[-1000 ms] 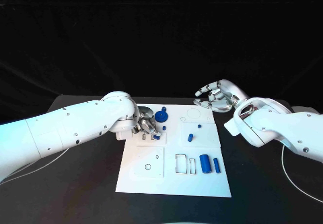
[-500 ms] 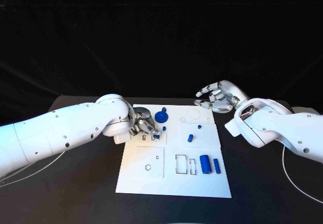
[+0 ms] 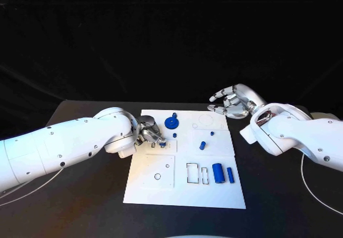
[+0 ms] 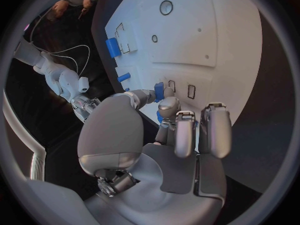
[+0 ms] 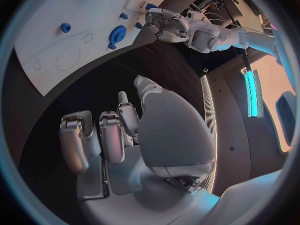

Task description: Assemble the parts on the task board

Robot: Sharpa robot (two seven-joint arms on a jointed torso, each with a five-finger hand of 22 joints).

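Observation:
The white task board (image 3: 214,196) lies in the middle of the black table. My left hand (image 3: 149,133) hovers low over the board's far left part and pinches a small blue part (image 3: 162,144) between thumb and a finger. The left wrist view has that small blue part (image 4: 159,90) right beside two small rectangular slots (image 4: 192,91). My right hand (image 3: 230,103) hangs beyond the board's far right corner, fingers apart and loosely curved, holding nothing. A round blue gear-like part (image 3: 171,122) sits just past the left hand.
On the board lie a small blue peg (image 3: 202,146), a tiny blue stud (image 3: 211,133) and two blue cylinders (image 3: 217,174) beside rectangular cut-outs (image 3: 193,173). The right wrist view shows the board (image 5: 44,60), the gear-like part (image 5: 117,35) and my left hand (image 5: 164,22).
My left arm has shifted a little and the left hand has barely moved, with the small blue part still pinched. The right hand has stayed put.

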